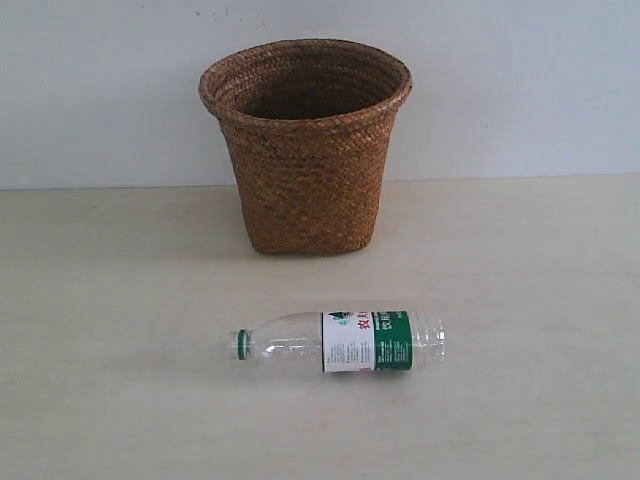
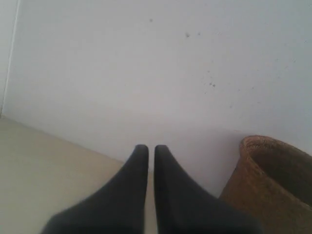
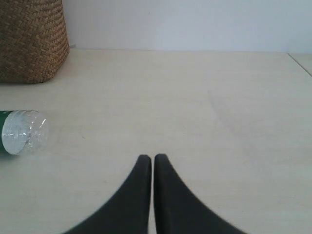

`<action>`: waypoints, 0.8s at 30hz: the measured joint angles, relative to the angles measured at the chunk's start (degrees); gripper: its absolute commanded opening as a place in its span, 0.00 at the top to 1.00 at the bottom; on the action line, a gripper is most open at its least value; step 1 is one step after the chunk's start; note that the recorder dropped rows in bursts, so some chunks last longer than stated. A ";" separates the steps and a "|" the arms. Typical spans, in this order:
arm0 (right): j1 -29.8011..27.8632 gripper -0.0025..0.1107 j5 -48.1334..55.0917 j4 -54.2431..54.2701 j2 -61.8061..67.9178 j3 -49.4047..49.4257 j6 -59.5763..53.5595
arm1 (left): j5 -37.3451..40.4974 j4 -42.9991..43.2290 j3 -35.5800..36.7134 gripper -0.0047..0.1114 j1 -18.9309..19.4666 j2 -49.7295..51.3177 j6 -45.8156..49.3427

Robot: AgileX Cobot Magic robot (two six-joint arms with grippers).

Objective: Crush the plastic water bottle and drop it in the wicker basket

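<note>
The right pincer has its two dark fingers drawn together with only a thin slit between them and nothing held, and it hangs over bare desk. The left pincer is likewise closed and empty, and it faces the pale wall rather than the work. We find the plastic water bottle lying on its side on the desk, nearer than the wicker basket and apart from it. Its long axis runs left to right, with the green cap at the left end and the ribbed base at the right. The right wrist view shows that base end, while the left wrist view shows only the basket rim, so we judge the right arm the nearer, with the bottle lying to its left. The bottle is thin, clear plastic, uncrushed and apparently empty, with a glossy green-and-white label around the middle; we expect it to roll readily. The basket is coarse brown weave, standing upright, with a flared round rim above a narrower base.
</note>
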 measured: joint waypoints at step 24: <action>0.00 0.98 0.00 0.00 0.00 0.00 0.00 | 21.41 -11.00 -17.74 0.93 -13.96 29.04 55.73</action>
